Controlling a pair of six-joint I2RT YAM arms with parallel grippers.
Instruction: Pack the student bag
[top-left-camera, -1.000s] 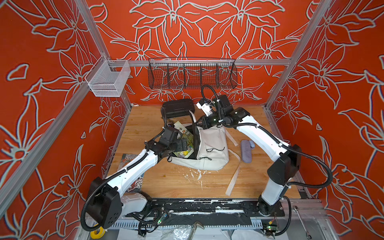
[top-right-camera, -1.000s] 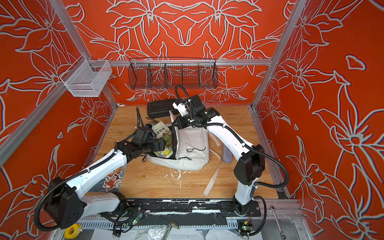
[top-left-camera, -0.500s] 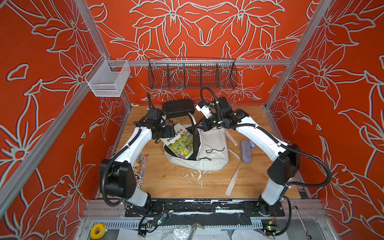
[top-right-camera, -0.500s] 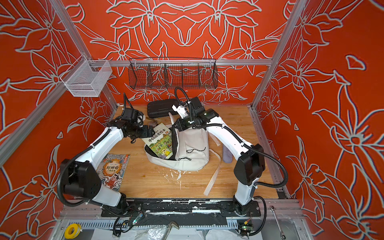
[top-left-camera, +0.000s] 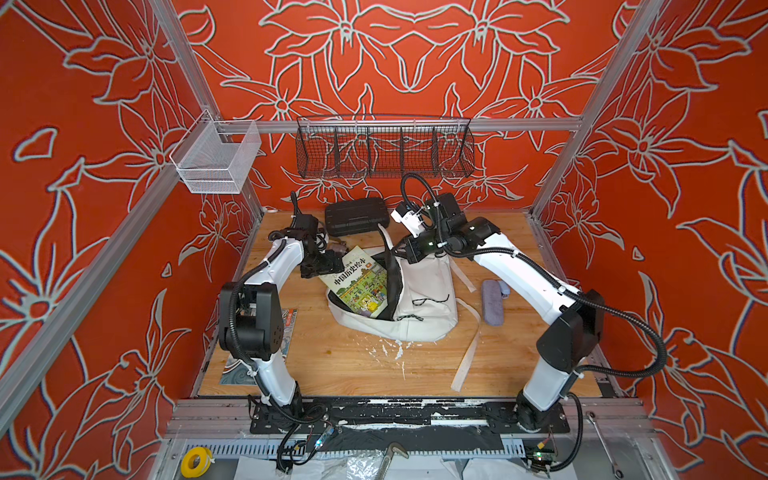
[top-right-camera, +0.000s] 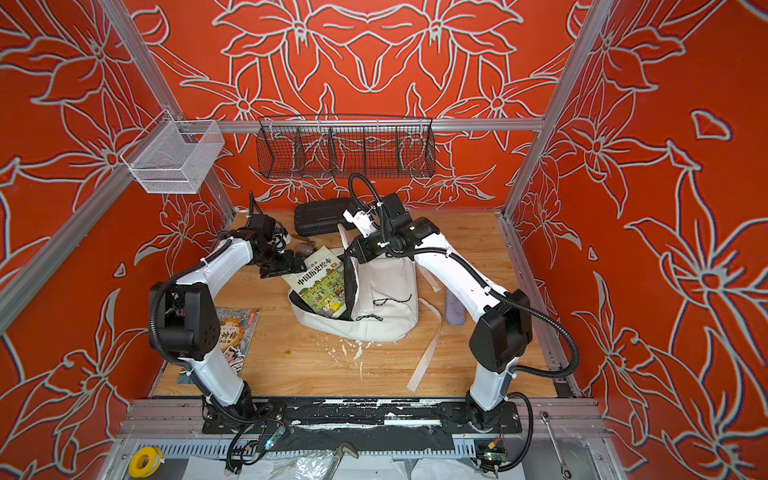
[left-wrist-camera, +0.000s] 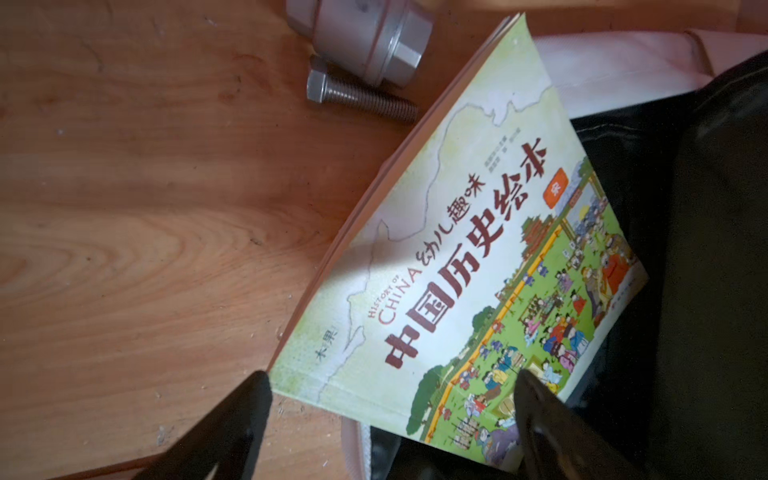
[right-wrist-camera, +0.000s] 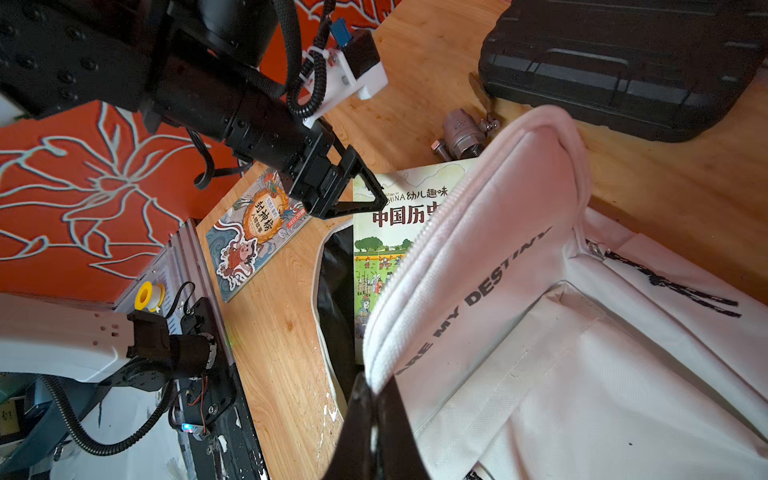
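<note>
large white fabric backpack (top-left-camera: 419, 299) with black lettering is lying midway across the wooden tabletop (top-left-camera: 311, 365), mouth gaping toward the left arm, dark lining showing. right gripper (right-wrist-camera: 374, 392) is clenching the backpack's zipped rim, lifting that flap clear. thin picture book with a green illustrated cover (top-left-camera: 358, 282) is sitting partly inside the backpack's mouth, upper corner sticking out. left gripper (left-wrist-camera: 392, 384) is hovering at that exposed corner, released, fingers (left-wrist-camera: 232, 424) spread wide either side of the book's edge; contact with the cover, cannot tell. black ribbed hard case (top-left-camera: 356, 216) is lying just behind the backpack. steel fitting (left-wrist-camera: 368, 39) and hex bolt (left-wrist-camera: 357, 97) are lying between case and backpack, beside the book's corner. second colourful book (top-right-camera: 239, 328) is lying flat, well left of the backpack. grey-lilac oblong pouch (top-left-camera: 493, 301) is lying just right of the backpack, beside its long white strap (top-left-camera: 467, 353).
</note>
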